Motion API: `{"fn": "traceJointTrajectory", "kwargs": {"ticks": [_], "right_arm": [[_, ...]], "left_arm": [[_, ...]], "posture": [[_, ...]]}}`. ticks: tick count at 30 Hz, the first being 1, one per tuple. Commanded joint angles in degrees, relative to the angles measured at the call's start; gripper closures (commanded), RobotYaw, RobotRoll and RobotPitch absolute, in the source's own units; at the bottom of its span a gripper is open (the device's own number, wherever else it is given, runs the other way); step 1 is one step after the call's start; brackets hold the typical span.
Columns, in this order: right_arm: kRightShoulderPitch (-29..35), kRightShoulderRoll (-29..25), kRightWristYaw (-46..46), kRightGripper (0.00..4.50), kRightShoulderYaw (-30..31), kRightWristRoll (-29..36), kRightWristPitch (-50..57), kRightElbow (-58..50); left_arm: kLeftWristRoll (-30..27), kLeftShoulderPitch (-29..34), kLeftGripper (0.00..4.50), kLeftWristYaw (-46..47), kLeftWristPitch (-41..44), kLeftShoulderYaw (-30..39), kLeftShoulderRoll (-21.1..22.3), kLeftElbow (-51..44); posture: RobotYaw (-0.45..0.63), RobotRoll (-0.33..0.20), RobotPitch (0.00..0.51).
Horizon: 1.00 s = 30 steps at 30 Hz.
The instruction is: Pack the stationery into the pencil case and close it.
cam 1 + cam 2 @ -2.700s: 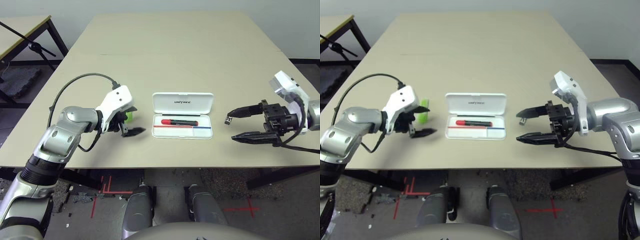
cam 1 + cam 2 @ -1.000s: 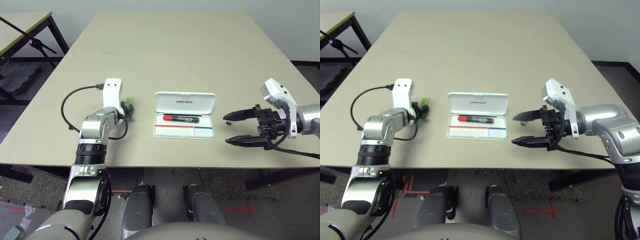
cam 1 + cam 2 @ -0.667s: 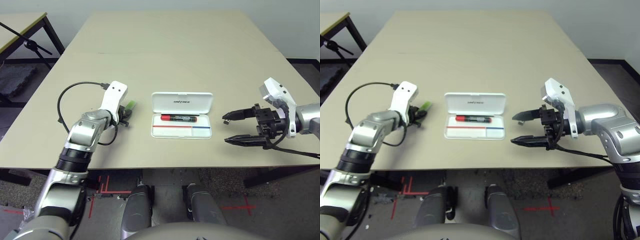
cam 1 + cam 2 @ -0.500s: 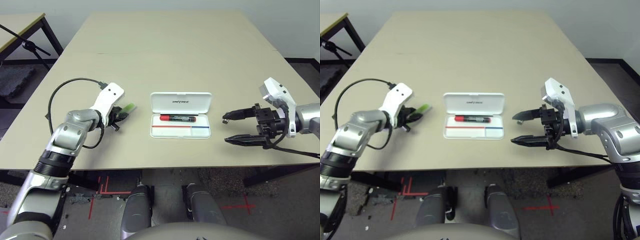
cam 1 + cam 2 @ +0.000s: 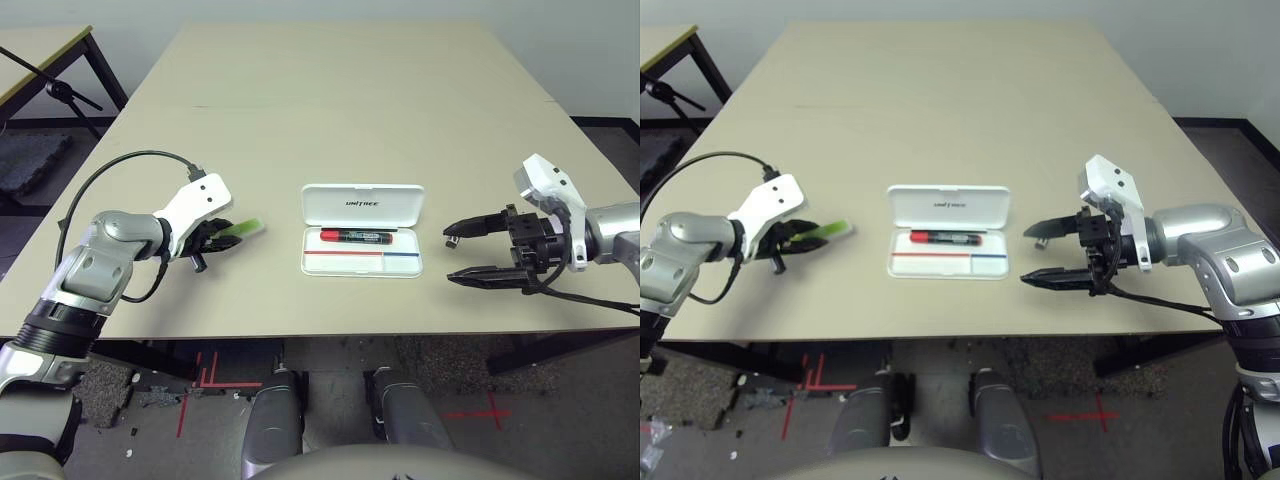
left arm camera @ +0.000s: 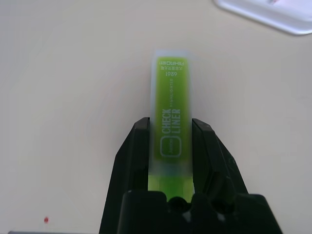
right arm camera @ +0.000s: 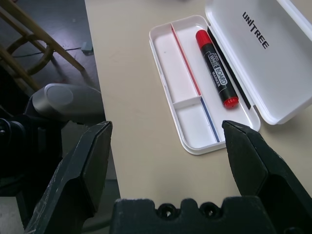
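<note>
Flat white rectangular plastic pencil case (image 7: 229, 73): smooth, glossy. Lime-green translucent plastic highlighter (image 6: 171, 131) between the left jaws: satin. Black jaws: matt. Beige table (image 5: 330, 110): smooth, matt.

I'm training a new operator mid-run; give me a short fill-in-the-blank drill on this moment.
1. The left claw is shut on the green ____.
2. The red marker lies inside the open white ____.
3. The right claw stands ____, holding nothing, beside the pencil case.

Missing words: highlighter; pencil case; open
</note>
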Motion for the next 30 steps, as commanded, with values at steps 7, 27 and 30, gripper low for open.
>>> {"fn": "traceJointTrajectory", "kwargs": {"ticks": [7,27,30], "right_arm": [[-0.88,0.12,0.68,0.00,1.27,-1.49,-0.54,0.72],[-0.43,0.38,0.05,0.00,1.16,-2.65,-1.36,0.88],[-0.62,0.33,0.09,0.00,1.17,-2.90,-1.42,0.95]], "left_arm": [[-8.60,3.75,3.39,-13.04,-9.20,2.78,0.51,-8.19],[-2.01,-10.57,3.39,-5.38,0.94,-9.74,-17.48,-8.03],[-1.26,-11.08,3.39,-5.23,1.35,-11.43,-19.64,-7.06]], "posture": [[-0.07,0.000,0.100],[-0.09,0.000,0.079],[-0.09,0.000,0.079]]}}
